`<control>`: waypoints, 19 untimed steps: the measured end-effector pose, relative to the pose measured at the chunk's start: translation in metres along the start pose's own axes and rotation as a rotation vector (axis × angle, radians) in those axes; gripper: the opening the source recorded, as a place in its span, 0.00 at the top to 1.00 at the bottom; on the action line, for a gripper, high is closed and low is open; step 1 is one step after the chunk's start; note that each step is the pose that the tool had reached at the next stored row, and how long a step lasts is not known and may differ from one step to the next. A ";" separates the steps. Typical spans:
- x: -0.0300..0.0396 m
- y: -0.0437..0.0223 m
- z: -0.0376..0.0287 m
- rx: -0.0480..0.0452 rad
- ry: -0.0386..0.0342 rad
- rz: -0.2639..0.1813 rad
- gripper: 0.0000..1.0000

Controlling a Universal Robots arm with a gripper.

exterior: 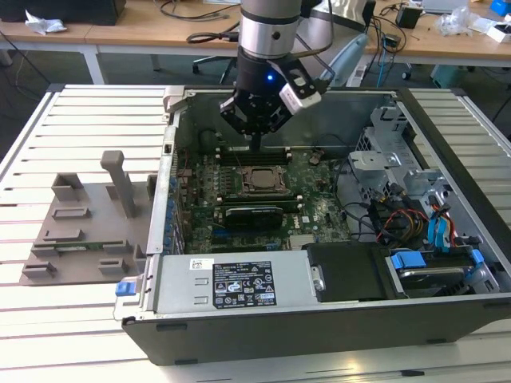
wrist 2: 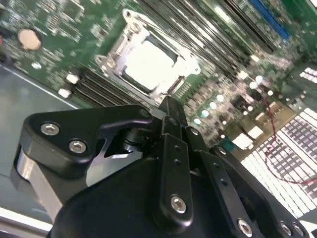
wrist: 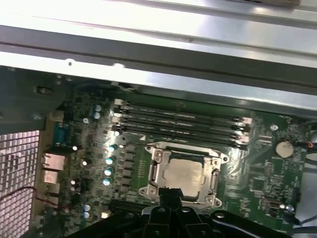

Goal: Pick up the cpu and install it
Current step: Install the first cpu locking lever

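Note:
The cpu [exterior: 257, 177] lies flat inside the silver socket frame [exterior: 242, 189] on the green motherboard of an open computer case. Its silver top shows in both wrist views [wrist 2: 151, 62] [wrist: 184, 173], ringed by the metal socket frame [wrist 2: 111, 64] [wrist: 153, 168]. My gripper [exterior: 255, 144] hangs just above the socket's far edge, clear of the chip. The black fingers [wrist 2: 171, 111] [wrist: 171, 194] are pressed together into one narrow tip with nothing between them.
Memory slots [wrist: 181, 119] run beside the socket. A dark card [exterior: 254, 214] sits in front of it, with the power supply [exterior: 235, 281] at the case front and a drive cage with cables [exterior: 407, 199] at the exterior view's right. A grey fixture plate [exterior: 84, 227] lies outside the case.

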State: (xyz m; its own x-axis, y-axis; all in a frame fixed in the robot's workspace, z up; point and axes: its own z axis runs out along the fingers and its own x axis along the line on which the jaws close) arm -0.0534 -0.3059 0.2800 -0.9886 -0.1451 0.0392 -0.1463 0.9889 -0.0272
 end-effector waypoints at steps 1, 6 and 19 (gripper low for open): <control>0.0066 0.0016 0.0009 -0.0011 -0.0003 0.000 0.89; 0.0312 0.0153 0.0058 -0.0031 -0.0004 0.000 0.89; 0.0421 0.0379 0.0179 -0.0036 -0.0005 0.000 0.89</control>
State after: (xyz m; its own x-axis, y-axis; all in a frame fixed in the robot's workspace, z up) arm -0.1012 -0.2751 0.2627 -0.9887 -0.1450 0.0387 -0.1460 0.9890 -0.0236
